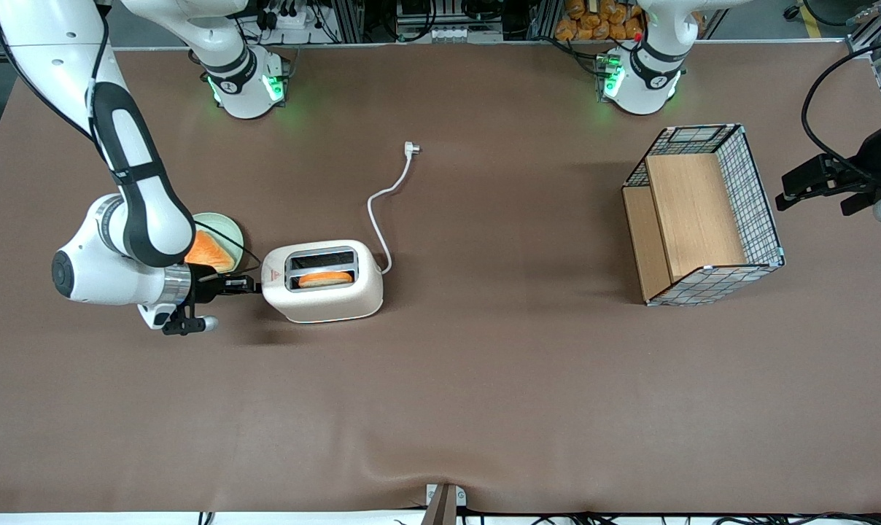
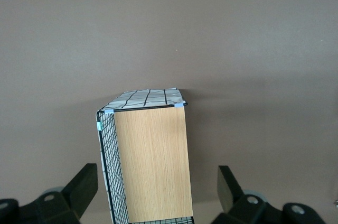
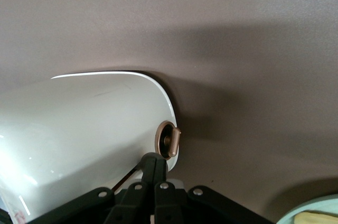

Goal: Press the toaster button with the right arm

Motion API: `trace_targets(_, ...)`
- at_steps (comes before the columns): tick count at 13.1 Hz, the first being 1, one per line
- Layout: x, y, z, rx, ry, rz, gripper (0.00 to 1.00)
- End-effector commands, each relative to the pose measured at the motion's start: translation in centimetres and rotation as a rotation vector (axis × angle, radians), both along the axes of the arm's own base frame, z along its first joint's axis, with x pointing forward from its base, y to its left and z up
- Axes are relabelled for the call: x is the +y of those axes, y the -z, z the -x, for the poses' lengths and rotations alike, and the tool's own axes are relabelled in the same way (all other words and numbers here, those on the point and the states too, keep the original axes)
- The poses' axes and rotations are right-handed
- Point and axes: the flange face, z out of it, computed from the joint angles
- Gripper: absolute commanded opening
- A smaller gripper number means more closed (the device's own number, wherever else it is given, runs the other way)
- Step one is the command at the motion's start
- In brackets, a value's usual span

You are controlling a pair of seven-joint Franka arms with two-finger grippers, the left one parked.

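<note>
Where jaws (image 1: 251, 284) meet: toaster button (image 3: 170, 140).

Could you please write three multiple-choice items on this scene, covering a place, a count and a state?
1. Where is the gripper?
A. High above the middle of the table
B. Over the slots of the toaster
C. At the toaster's short end, beside the toaster button

2. How many toaster slots hold a bread slice?
A. None
B. One
C. Two

3. What is the state of the toaster's plug?
A. Lying loose on the table
B. Pushed into a socket
C. Held by the gripper

Answers:
1 C: the fingertips sit against the end with the red triangle sticker, right by the knob.
2 B: only the slot nearer the front camera shows a slice; the other is dark.
3 A: the cord ends at a plug resting on bare table.
</note>
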Motion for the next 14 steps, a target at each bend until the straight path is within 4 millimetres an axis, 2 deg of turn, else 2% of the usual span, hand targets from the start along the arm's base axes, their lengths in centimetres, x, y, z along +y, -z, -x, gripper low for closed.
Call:
trace_targets(1, 0.3, 1.9, 0.3, -0.021, -0.004, -0.006, 0.0)
trace_targets(6, 0.2, 3.0, 0.6, -0.021, 0.01, -0.007, 0.0)
trace_targets(14, 0.6, 3.0, 0.7, -0.026, -0.001, -0.008, 0.0)
